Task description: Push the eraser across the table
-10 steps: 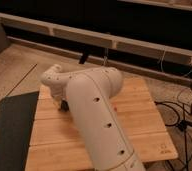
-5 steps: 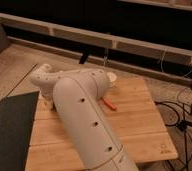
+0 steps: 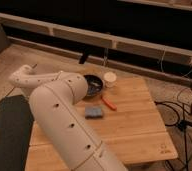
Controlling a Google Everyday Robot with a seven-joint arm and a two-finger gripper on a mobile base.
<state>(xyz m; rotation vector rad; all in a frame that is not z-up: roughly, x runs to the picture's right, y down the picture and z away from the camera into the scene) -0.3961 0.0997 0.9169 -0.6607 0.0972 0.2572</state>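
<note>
The table (image 3: 139, 127) has a top of light wooden planks. My white arm (image 3: 59, 115) rises from the bottom edge and bends at an elbow (image 3: 24, 77) over the table's left side. The gripper is hidden behind the arm, somewhere over the left of the table, and it is shut. The eraser is hidden from view. What it may hold or touch does not show.
A dark bowl (image 3: 92, 85) and a white cup (image 3: 109, 79) stand at the table's far edge. An orange-red stick (image 3: 108, 103) and a blue-grey square pad (image 3: 94, 111) lie mid-table. A dark mat (image 3: 6, 135) lies left of the table, and cables (image 3: 186, 112) trail on the right.
The arm has swung to the left, uncovering the bowl, cup, pad and most of the table's middle.
</note>
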